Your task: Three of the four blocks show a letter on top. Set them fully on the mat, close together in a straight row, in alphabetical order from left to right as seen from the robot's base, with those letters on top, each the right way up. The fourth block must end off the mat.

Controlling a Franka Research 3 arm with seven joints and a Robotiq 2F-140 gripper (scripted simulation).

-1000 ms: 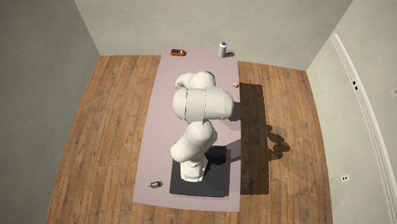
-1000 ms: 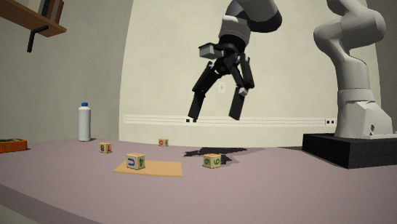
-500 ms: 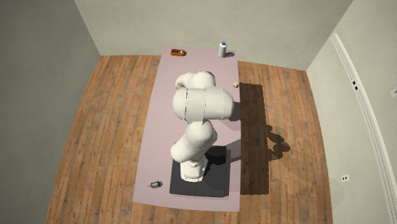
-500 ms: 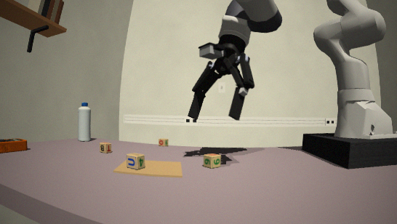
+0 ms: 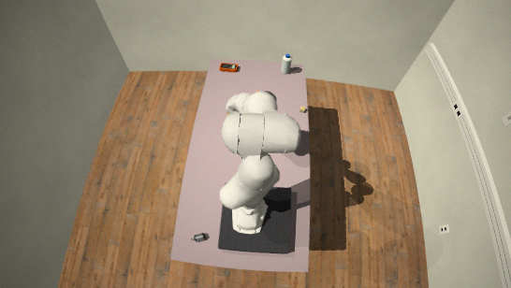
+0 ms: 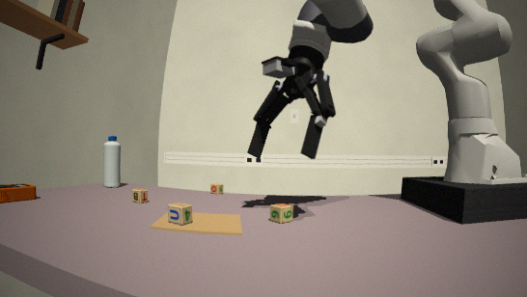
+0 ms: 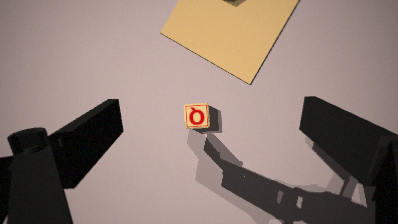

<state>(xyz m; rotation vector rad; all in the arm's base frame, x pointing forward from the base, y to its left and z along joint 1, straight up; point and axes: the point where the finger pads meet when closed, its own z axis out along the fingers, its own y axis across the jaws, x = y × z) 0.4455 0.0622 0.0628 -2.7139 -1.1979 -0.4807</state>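
My gripper [image 6: 285,141] is open and empty, hanging well above the table. Right below it lies a block with a red Q on top [image 7: 196,116]; it also shows in the exterior view [image 6: 281,212], off the mat to its right. The tan mat [image 6: 198,223] carries one block [image 6: 180,213] with a blue U on its side, at the mat's left part. Two more blocks lie off the mat behind it: one [image 6: 140,195] to the left and one [image 6: 216,188] farther back. In the wrist view the mat [image 7: 231,32] is at the top. One block [image 5: 303,108] shows at the table's right edge in the top view.
A white bottle [image 6: 112,162] and an orange device [image 6: 15,192] stand at the far end of the table. The arm's dark base [image 6: 458,198] is on the right. A small grey object [image 5: 199,237] lies beside the base. A shelf [image 6: 43,24] hangs on the wall.
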